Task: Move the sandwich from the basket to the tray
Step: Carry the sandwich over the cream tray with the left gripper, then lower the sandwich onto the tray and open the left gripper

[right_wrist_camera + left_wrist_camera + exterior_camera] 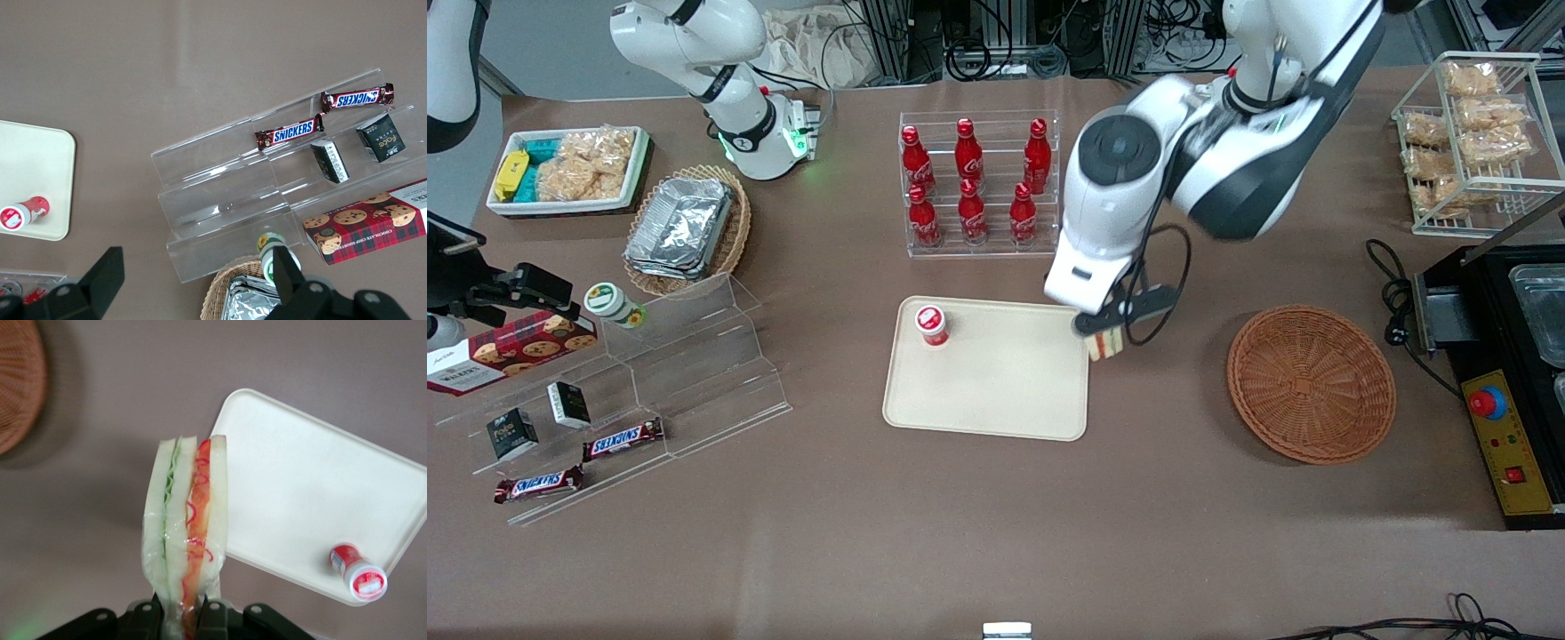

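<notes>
Gripper: your left gripper (pixel 1106 331) hangs over the tray's edge, at the corner nearest the basket and farthest from the front camera; its fingers (pixel 148 618) are clamped on the sandwich, one pad on each bread face.

Sandwich: there it is, the sandwich (pixel 187 527) pinched at one end in the wrist view, pale bread slices with a green stripe and a red stripe between them; from the front the sandwich (pixel 1107 346) sits just under the gripper, up off the table, right at the tray's rim and partly over bare tabletop.

Tray: your landmark, the beige tray (pixel 996 391), lies flat in the middle of the table; a small red bottle with a white cap (pixel 932 324) stands on it, at the corner toward the parked arm's end and away from the front camera; the rest of the tray surface is bare.

Basket: the reddish-brown wicker basket (pixel 1312 384) rests well apart from the tray, toward the working arm's end of the table; nothing lies in it.

Cola rack: a clear rack of red bottles (pixel 974 187) stands farther from the front camera than the tray, near the tray's edge.

Stepped stand: a clear stepped stand (pixel 694 356) with chocolate bars (pixel 623 439) sits apart from the tray, toward the parked arm's end.
</notes>
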{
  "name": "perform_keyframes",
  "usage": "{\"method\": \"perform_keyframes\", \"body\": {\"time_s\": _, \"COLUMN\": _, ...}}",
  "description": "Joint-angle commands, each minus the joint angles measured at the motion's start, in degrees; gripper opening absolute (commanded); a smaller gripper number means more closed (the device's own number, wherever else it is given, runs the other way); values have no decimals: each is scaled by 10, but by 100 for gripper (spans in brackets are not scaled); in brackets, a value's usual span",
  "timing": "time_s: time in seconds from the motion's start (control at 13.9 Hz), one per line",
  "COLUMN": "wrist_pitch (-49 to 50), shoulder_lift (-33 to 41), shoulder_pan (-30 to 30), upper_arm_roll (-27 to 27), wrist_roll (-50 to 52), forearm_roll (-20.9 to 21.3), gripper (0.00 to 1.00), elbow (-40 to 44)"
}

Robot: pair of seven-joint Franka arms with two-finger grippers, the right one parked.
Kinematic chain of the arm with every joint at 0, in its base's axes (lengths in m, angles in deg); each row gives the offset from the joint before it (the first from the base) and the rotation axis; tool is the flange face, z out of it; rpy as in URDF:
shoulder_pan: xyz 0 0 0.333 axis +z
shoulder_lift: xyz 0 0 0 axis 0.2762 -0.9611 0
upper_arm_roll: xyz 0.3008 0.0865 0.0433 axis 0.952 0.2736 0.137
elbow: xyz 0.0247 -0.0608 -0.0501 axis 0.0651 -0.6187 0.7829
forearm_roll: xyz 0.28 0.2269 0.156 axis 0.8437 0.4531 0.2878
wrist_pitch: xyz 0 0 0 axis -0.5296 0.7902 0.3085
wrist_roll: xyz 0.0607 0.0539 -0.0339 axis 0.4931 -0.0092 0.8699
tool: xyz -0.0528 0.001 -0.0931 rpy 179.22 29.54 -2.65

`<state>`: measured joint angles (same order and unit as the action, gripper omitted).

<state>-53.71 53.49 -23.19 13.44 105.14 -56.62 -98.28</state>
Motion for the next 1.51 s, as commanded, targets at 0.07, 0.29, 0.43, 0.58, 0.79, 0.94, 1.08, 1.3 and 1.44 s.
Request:
{"method": "perform_keyframes", "body": {"time_s": 0.07, "wrist_pitch": -58, "shoulder_lift": -106, "shoulder_pan": -20, "upper_arm_roll": -1, "wrist_roll": 45, "forearm_roll": 68, "gripper": 14, "elbow": 18}}
{"method": "perform_keyframes", "body": {"time_s": 0.29, "wrist_pitch": -102, "shoulder_lift": -161, "shoulder_pan": -31, "upper_arm_roll": 1, "wrist_roll": 68, "forearm_roll": 106, "gripper": 14, "elbow": 18}}
{"method": "perform_keyframes", "body": {"time_s": 0.43, "wrist_pitch": -122, "shoulder_lift": -193, "shoulder_pan": -34, "upper_arm_roll": 2, "wrist_roll": 87, "forearm_roll": 143, "gripper": 15, "elbow": 19}}
{"method": "perform_keyframes", "body": {"time_s": 0.58, "wrist_pitch": -145, "shoulder_lift": -216, "shoulder_pan": -36, "upper_arm_roll": 1, "wrist_roll": 105, "forearm_roll": 173, "gripper": 20, "elbow": 19}}
{"method": "perform_keyframes", "body": {"time_s": 0.79, "wrist_pitch": -151, "shoulder_lift": -220, "shoulder_pan": -37, "upper_arm_roll": 1, "wrist_roll": 110, "forearm_roll": 180, "gripper": 46, "elbow": 20}}
{"method": "perform_keyframes", "body": {"time_s": 0.94, "wrist_pitch": -150, "shoulder_lift": -215, "shoulder_pan": -35, "upper_arm_roll": 1, "wrist_roll": 113, "forearm_roll": 180, "gripper": 100, "elbow": 23}}
{"method": "perform_keyframes", "body": {"time_s": 1.08, "wrist_pitch": -143, "shoulder_lift": -192, "shoulder_pan": -39, "upper_arm_roll": 0, "wrist_roll": 164, "forearm_roll": 184, "gripper": 100, "elbow": 24}}
{"method": "perform_keyframes", "body": {"time_s": 1.3, "wrist_pitch": -88, "shoulder_lift": -120, "shoulder_pan": -37, "upper_arm_roll": -2, "wrist_roll": 221, "forearm_roll": 187, "gripper": 100, "elbow": 25}}
{"method": "perform_keyframes", "body": {"time_s": 1.44, "wrist_pitch": -54, "shoulder_lift": -57, "shoulder_pan": -36, "upper_arm_roll": -1, "wrist_roll": 229, "forearm_roll": 175, "gripper": 100, "elbow": 26}}
